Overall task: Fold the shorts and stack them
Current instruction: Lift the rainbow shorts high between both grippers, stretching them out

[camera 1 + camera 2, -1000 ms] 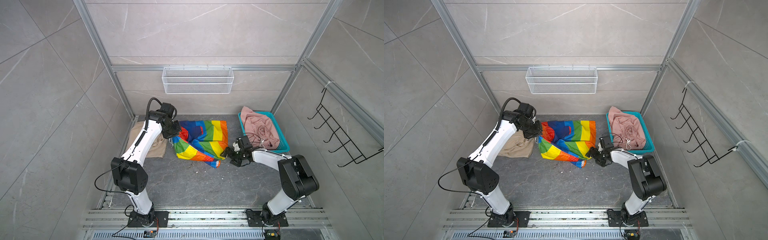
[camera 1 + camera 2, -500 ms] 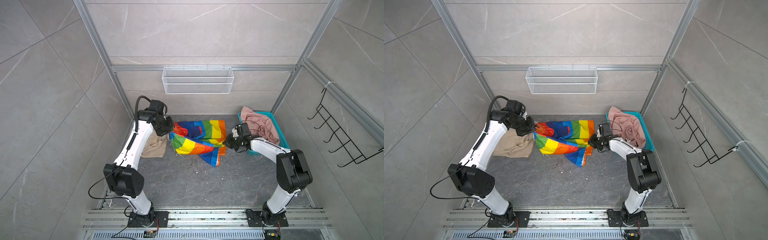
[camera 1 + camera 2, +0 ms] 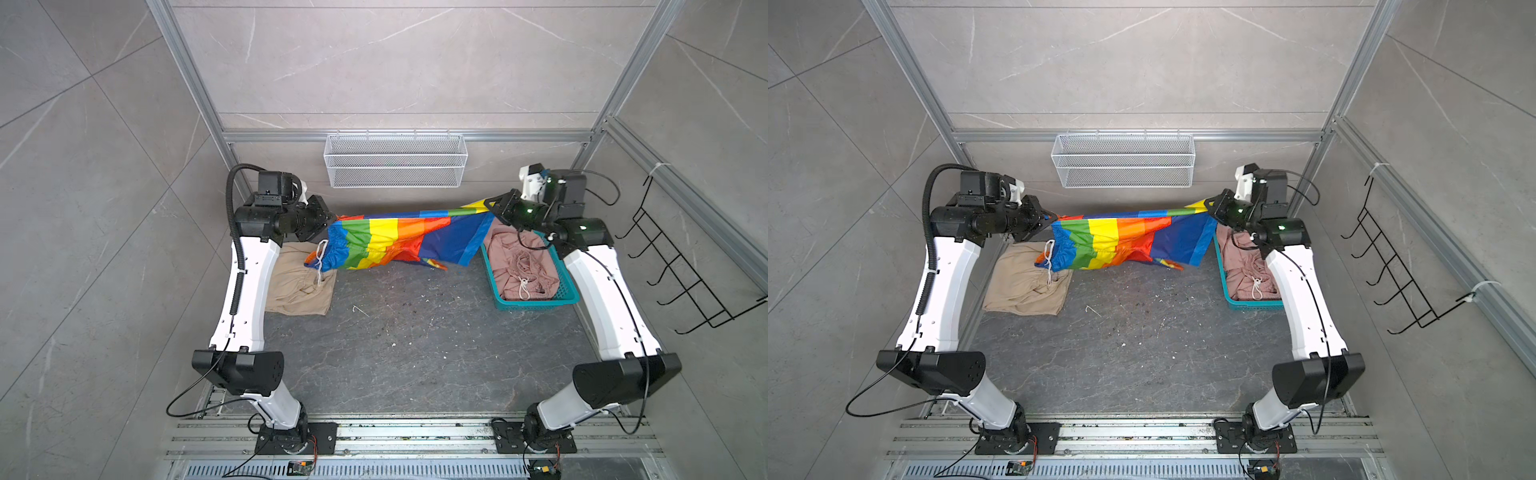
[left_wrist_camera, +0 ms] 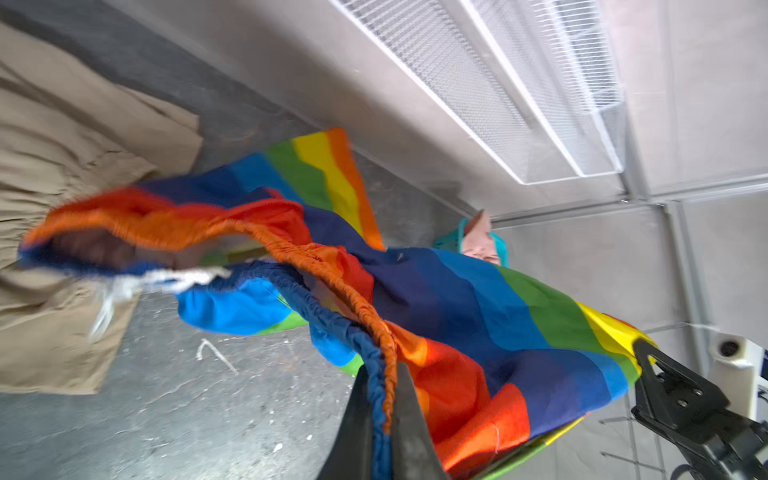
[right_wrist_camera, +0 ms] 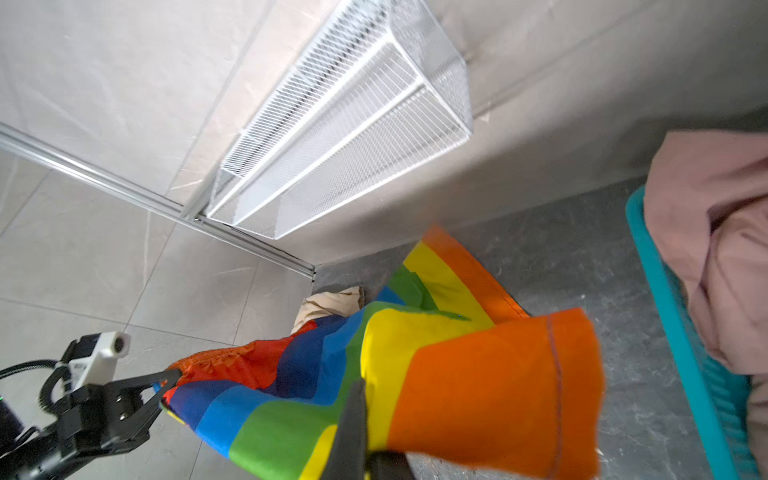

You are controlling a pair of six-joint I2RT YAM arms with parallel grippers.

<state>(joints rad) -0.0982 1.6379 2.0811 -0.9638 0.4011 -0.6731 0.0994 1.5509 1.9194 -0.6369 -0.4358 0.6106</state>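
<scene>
The rainbow-striped shorts [image 3: 395, 241] [image 3: 1121, 241] hang stretched in the air between my two grippers near the back wall. My left gripper [image 3: 330, 217] [image 4: 384, 399] is shut on their gathered elastic waistband, and the white drawstring dangles below. My right gripper [image 3: 488, 205] [image 5: 365, 415] is shut on a leg corner of the same shorts [image 5: 478, 374]. The beige shorts [image 3: 297, 286] [image 3: 1025, 286] lie folded on the floor under the left end. The dusty pink shorts [image 3: 519, 266] [image 5: 715, 249] lie crumpled in the teal basket [image 3: 536, 305] on the right.
A white wire shelf [image 3: 395, 160] is fixed to the back wall just above the stretched shorts. A black wire hook rack [image 3: 681, 266] hangs on the right wall. Aluminium posts stand in the back corners, behind both wrists.
The right gripper has shut on the rainbow shorts. Both arms have risen and drawn apart, lifting the shorts off the floor and pulling them taut.
</scene>
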